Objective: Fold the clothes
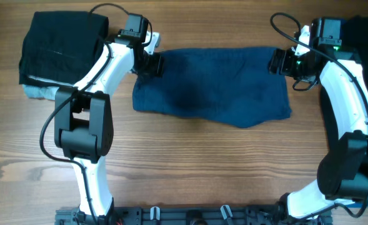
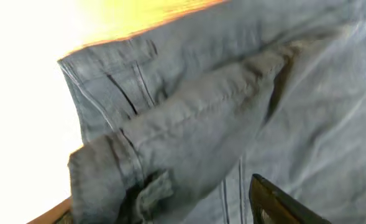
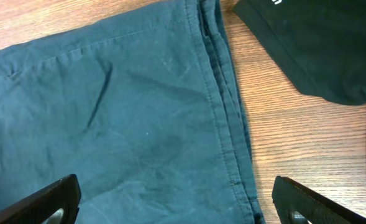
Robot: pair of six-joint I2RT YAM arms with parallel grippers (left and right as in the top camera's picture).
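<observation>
The shorts (image 1: 212, 90) lie flat mid-table. The right gripper (image 1: 278, 61) hangs open-jawed over their far right corner, and the left gripper (image 1: 152, 64) is at the far left; its jaws are opening, not gripping. Both should pinch every layer at matching corners, then lift together.

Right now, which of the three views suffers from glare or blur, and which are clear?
Left wrist view: the upper left corner is burnt out to white and orange, and the navy shorts look washed-out grey and slightly blurred. Right wrist view: even light, with sharp seams and clear grain on the table. Overhead view: evenly lit, no glare.
</observation>
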